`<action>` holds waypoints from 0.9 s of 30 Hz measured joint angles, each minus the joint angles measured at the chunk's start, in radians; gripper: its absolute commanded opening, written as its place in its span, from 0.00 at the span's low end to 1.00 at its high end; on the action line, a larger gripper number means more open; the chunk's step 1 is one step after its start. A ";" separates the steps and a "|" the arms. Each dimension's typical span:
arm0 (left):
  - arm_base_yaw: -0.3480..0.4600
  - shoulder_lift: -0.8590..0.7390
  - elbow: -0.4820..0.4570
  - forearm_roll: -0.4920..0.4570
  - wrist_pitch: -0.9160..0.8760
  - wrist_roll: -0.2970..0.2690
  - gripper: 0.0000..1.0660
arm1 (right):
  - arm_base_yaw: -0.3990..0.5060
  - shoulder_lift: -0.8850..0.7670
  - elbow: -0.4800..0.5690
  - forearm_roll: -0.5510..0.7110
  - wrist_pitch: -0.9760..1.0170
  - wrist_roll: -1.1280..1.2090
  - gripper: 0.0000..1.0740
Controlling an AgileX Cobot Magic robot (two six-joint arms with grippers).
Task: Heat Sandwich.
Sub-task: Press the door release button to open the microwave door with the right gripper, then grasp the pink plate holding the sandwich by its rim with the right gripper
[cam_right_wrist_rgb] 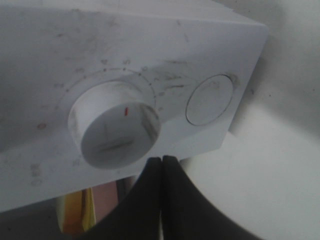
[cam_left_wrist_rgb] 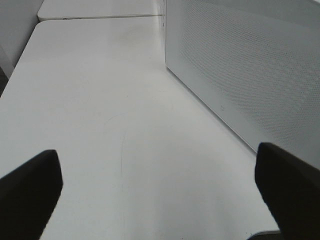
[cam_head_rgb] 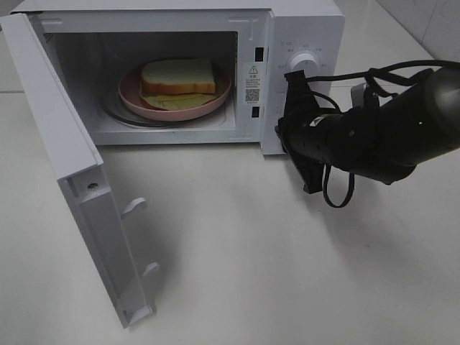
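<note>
The sandwich (cam_head_rgb: 178,77) lies on a round pink plate (cam_head_rgb: 133,97) inside the open white microwave (cam_head_rgb: 302,21). Its white bread is on top and the yellow filling shows at the front. My right gripper (cam_head_rgb: 294,79) is shut and empty, just below the round timer knob (cam_head_rgb: 303,63) on the control panel. In the right wrist view the shut fingertips (cam_right_wrist_rgb: 162,159) meet right beneath the knob (cam_right_wrist_rgb: 117,132) without holding it. My left gripper (cam_left_wrist_rgb: 159,165) is open and empty, low over the table beside the microwave's perforated side wall (cam_left_wrist_rgb: 250,65). It is out of the exterior view.
The microwave door (cam_head_rgb: 65,144) stands swung wide open to the left, reaching toward the table's front. A round button (cam_right_wrist_rgb: 210,100) sits beside the knob. My right arm and its cables (cam_head_rgb: 388,129) hang over the table (cam_head_rgb: 237,244) right of the microwave.
</note>
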 measured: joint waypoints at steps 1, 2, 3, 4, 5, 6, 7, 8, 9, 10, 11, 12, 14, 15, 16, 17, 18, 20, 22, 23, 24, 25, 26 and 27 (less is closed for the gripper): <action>0.000 0.000 0.000 0.000 0.000 0.000 0.95 | 0.000 -0.015 0.006 -0.001 0.024 -0.027 0.01; 0.000 0.000 0.000 0.000 0.000 0.000 0.95 | 0.000 -0.026 0.009 -0.001 0.053 -0.056 0.01; 0.000 0.000 0.000 0.000 0.000 0.000 0.95 | 0.000 -0.051 0.017 -0.001 0.105 -0.118 0.02; 0.000 0.000 0.000 0.000 0.000 0.000 0.95 | 0.000 -0.051 0.017 -0.001 0.105 -0.118 0.02; 0.000 0.000 0.000 0.000 0.000 0.000 0.95 | 0.000 -0.061 0.018 -0.001 0.137 -0.160 0.02; 0.000 0.000 0.000 0.000 0.000 0.000 0.95 | 0.000 -0.070 0.018 -0.001 0.172 -0.208 0.02; 0.000 0.000 0.000 0.000 0.000 0.000 0.95 | 0.000 -0.085 0.018 -0.001 0.240 -0.313 0.03; 0.000 0.000 0.000 0.000 0.000 0.000 0.95 | 0.000 -0.085 0.018 -0.001 0.240 -0.313 0.03; 0.000 0.000 0.000 0.000 0.000 0.000 0.95 | 0.000 -0.094 0.018 -0.001 0.271 -0.363 0.03; 0.000 0.000 0.000 0.000 0.000 0.000 0.95 | 0.000 -0.101 0.018 -0.001 0.308 -0.425 0.03; 0.000 0.000 0.000 0.000 0.000 0.000 0.95 | 0.000 -0.117 0.018 -0.001 0.378 -0.543 0.03; 0.000 0.000 0.000 0.000 0.000 0.000 0.95 | 0.000 -0.126 0.018 -0.001 0.410 -0.600 0.04; 0.000 0.000 0.000 0.000 0.000 0.000 0.95 | 0.000 -0.133 0.018 -0.001 0.435 -0.647 0.04; 0.000 0.000 0.000 0.000 0.000 0.000 0.95 | 0.000 -0.139 0.018 -0.001 0.464 -0.708 0.04; 0.000 0.000 0.000 0.000 0.000 0.000 0.95 | 0.000 -0.153 0.018 -0.001 0.511 -0.825 0.05; 0.000 0.000 0.000 0.000 0.000 0.000 0.95 | 0.000 -0.161 0.018 -0.001 0.537 -0.892 0.05; 0.000 0.000 0.000 0.000 0.000 0.000 0.95 | 0.000 -0.161 0.018 -0.001 0.537 -0.892 0.05; 0.000 0.000 0.000 0.000 0.000 0.000 0.95 | 0.000 -0.186 0.018 -0.002 0.612 -1.098 0.06; 0.000 0.000 0.000 0.000 0.000 0.000 0.95 | 0.000 -0.208 0.018 -0.002 0.653 -1.203 0.06; 0.000 0.000 0.000 0.000 0.000 0.000 0.95 | 0.000 -0.208 0.018 -0.002 0.653 -1.203 0.06; 0.000 0.000 0.000 0.000 0.000 0.000 0.95 | 0.000 -0.218 0.018 -0.003 0.670 -1.244 0.07; 0.000 0.000 0.000 0.000 0.000 0.000 0.95 | 0.000 -0.240 0.018 -0.010 0.722 -1.336 0.07; 0.000 0.000 0.000 0.000 0.000 0.000 0.95 | 0.000 -0.247 0.018 -0.015 0.749 -1.372 0.08; 0.000 0.000 0.000 0.000 0.000 0.000 0.95 | 0.000 -0.247 0.018 -0.015 0.749 -1.372 0.08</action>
